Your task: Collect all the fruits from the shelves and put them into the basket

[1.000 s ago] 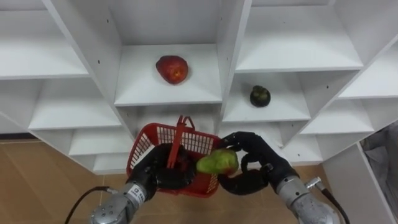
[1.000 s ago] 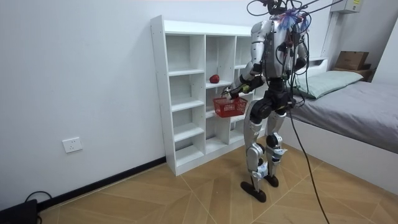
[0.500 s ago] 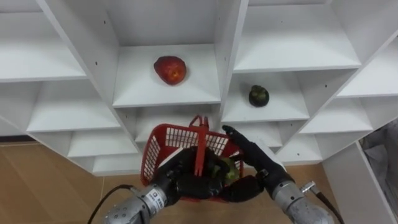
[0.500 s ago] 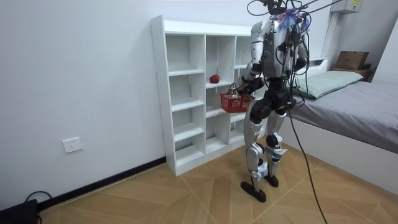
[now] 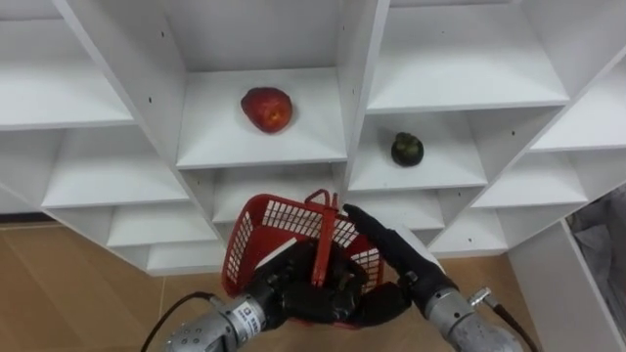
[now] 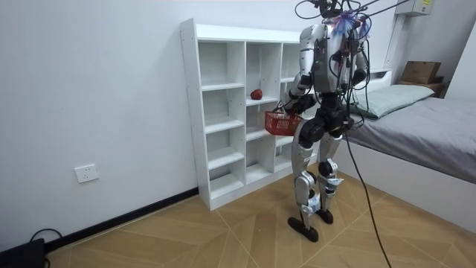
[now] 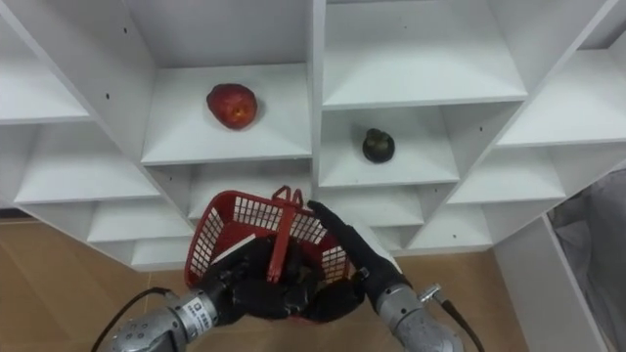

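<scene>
Standing before the white closet [image 5: 264, 147], the robot holds the red basket [image 5: 264, 230] at waist height close to the shelves; the room view shows the basket [image 6: 281, 121] just below the level of the occupied shelf.

Left hand [image 5: 289, 293]: fingers curled around the basket's upright handle, clamped on it and bearing it. This hand is not free for picking.

Right hand [image 5: 396, 259]: fingers straight and spread, laid over the basket's right rim, holding nothing. It is the free hand.

Fruit on the shelves, two items:
- Dark green fruit [image 5: 407, 149] sits alone in the compartment right of the centre divider. It lies up and forward from the right hand's fingertips, nearly in line with them.
- Red fruit [image 5: 267, 108] sits in the centre compartment, up and to the left, across the divider from the green one and above the basket.

Both are roundish, with no marked long axis, so approach direction should matter little. Judgement: the green fruit is the nearer reach for the right hand, a forward and upward extension with no divider to cross, while the red one calls for a reach across the basket.

Hard to make out: the basket's interior is largely masked by both hands and the handle, so its contents cannot be confirmed. The left hand's fingertips are dark against dark, so the exact hold is unclear. The closet's lower compartments are cut off behind the basket.
</scene>
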### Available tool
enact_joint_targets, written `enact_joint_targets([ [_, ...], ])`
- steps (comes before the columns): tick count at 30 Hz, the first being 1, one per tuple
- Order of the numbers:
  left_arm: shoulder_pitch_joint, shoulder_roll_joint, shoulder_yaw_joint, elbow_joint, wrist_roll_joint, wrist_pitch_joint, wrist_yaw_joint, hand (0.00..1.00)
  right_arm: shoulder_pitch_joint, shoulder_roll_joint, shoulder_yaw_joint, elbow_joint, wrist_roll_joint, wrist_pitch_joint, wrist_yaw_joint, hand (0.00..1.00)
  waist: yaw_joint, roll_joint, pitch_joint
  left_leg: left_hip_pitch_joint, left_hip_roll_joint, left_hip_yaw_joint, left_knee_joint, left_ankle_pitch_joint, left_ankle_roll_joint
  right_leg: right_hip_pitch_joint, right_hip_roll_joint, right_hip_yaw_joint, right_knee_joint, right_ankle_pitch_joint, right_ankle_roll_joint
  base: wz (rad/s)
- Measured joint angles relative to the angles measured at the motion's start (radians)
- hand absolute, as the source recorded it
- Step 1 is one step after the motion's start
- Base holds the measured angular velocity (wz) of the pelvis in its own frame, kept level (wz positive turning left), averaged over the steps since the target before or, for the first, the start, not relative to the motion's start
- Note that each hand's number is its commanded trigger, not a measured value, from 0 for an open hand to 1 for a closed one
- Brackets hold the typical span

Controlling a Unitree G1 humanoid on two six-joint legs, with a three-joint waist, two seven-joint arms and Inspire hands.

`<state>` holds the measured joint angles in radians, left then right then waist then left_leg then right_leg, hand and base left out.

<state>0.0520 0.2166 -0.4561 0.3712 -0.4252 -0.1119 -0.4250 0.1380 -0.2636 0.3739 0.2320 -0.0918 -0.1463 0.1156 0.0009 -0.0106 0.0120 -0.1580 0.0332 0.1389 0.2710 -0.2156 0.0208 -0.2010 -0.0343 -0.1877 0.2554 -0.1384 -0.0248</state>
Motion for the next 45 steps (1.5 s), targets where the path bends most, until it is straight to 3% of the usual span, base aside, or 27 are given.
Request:
enact_joint_targets([
  [6,0.000,-0.001,-0.002,-0.001,0.000,0.001,0.000,1.00,0.000,0.000,0.001,0.000,0.001,0.005,0.007,0.00,0.002,0.000,-0.0002,-0.007,0.000,0.007,-0.001,0.000,0.000,-0.010,0.001,0.007,0.001,0.000,0.000,-0.03],
  [15,0.022,0.040,0.027,0.011,0.032,0.001,0.027,1.00,-0.003,-0.017,0.006,-0.015,-0.013,0.006,0.007,0.00,0.009,-0.009,0.0028,0.002,0.000,0.008,-0.004,0.000,0.000,-0.009,0.000,0.009,0.008,-0.002,0.000,-0.01],
  [21,0.033,0.053,0.056,0.068,0.114,0.001,0.119,1.00,-0.001,-0.020,0.021,-0.014,-0.014,0.007,-0.004,0.00,0.028,-0.018,0.0049,0.019,0.000,0.005,-0.005,0.000,0.000,0.012,0.001,0.005,0.002,-0.002,-0.001,0.02],
  [26,0.060,0.045,0.089,0.098,0.133,0.001,0.172,1.00,-0.003,-0.016,0.034,-0.014,-0.023,0.007,-0.003,0.00,0.035,-0.018,0.0046,0.025,-0.001,-0.010,-0.010,0.000,0.000,0.028,0.001,-0.009,-0.004,-0.003,0.000,0.09],
  [32,0.057,0.010,0.178,0.166,0.134,-0.014,0.233,1.00,-0.010,-0.011,0.033,-0.016,-0.025,0.006,-0.003,0.00,0.056,-0.020,0.0034,0.055,-0.001,-0.010,-0.024,0.000,-0.001,0.056,0.002,-0.011,-0.012,-0.003,0.000,0.01],
  [38,0.058,0.000,0.185,0.196,0.138,-0.015,0.330,1.00,-0.052,-0.003,0.035,-0.057,-0.027,0.006,-0.003,0.00,0.076,-0.037,-0.0016,0.056,-0.008,-0.019,-0.031,0.002,0.000,0.062,0.001,-0.024,-0.018,-0.004,0.001,0.04],
  [40,0.055,-0.003,0.187,0.198,0.146,-0.015,0.337,1.00,-0.069,0.012,0.036,-0.064,-0.025,0.007,-0.001,0.00,0.087,-0.053,-0.0063,0.056,-0.009,-0.038,-0.032,0.003,-0.002,0.071,0.001,-0.036,-0.019,-0.006,0.003,0.22],
  [45,0.057,-0.006,0.186,0.214,0.156,-0.015,0.360,1.00,-0.075,0.028,0.041,-0.128,-0.022,0.006,0.007,0.00,0.096,-0.061,-0.0046,0.058,-0.010,-0.060,-0.032,0.004,0.000,0.088,0.000,-0.061,-0.034,-0.006,0.004,0.17],
])
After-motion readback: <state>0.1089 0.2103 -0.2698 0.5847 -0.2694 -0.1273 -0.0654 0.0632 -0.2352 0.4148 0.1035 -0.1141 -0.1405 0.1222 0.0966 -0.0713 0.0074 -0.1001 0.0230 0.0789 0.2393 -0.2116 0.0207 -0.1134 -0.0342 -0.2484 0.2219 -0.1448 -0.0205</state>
